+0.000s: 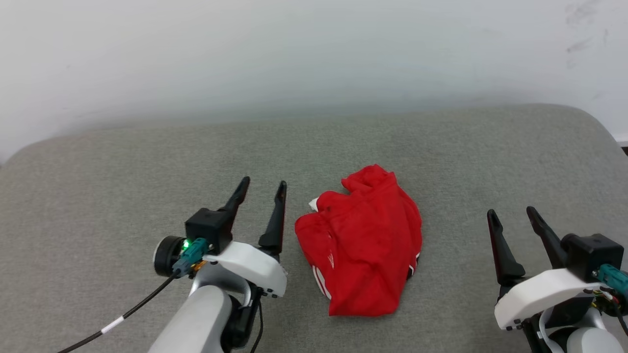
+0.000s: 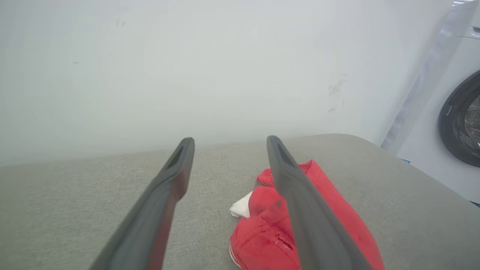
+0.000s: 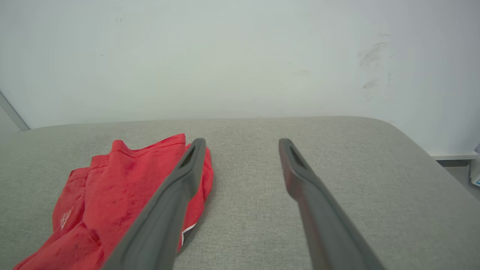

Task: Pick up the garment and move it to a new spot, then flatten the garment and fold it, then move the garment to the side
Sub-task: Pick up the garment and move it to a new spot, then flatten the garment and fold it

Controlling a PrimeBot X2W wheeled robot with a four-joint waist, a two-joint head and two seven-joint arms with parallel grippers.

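**A:** What is being shown of the surface and the room?

**B:** A grey, fabric-covered desk (image 1: 98, 206) with rounded far corners is being shown against a plain pale wall (image 1: 294, 49). A few dark scuffs are being picked up on the wall towards the right. In the left wrist view, a white washing machine (image 2: 455, 123) with a dark round door is being glimpsed beyond the desk's far right corner.

**A:** Where is the garment being found?

**B:** The garment (image 1: 363, 245) is being seen crumpled in a red heap around the middle of the desk, somewhat nearer the near edge than the far one. A scrap of white cloth is being exposed at its far left side. Red-and-white striped trim is being shown along its near left edge.

**A:** How are the arms being posed?

**B:** The left end effector (image 1: 263, 182) is being held just beside the garment's left side, with a strip of bare desk being left between them. Its fingers are being pointed towards the far edge. They are being spread wide, and nothing is being gripped between them. The right end effector (image 1: 510, 212) is being held well apart from the garment, towards the desk's near right corner. Its fingers are being angled up and slightly leftward, and are likewise being kept wide apart with nothing between them.
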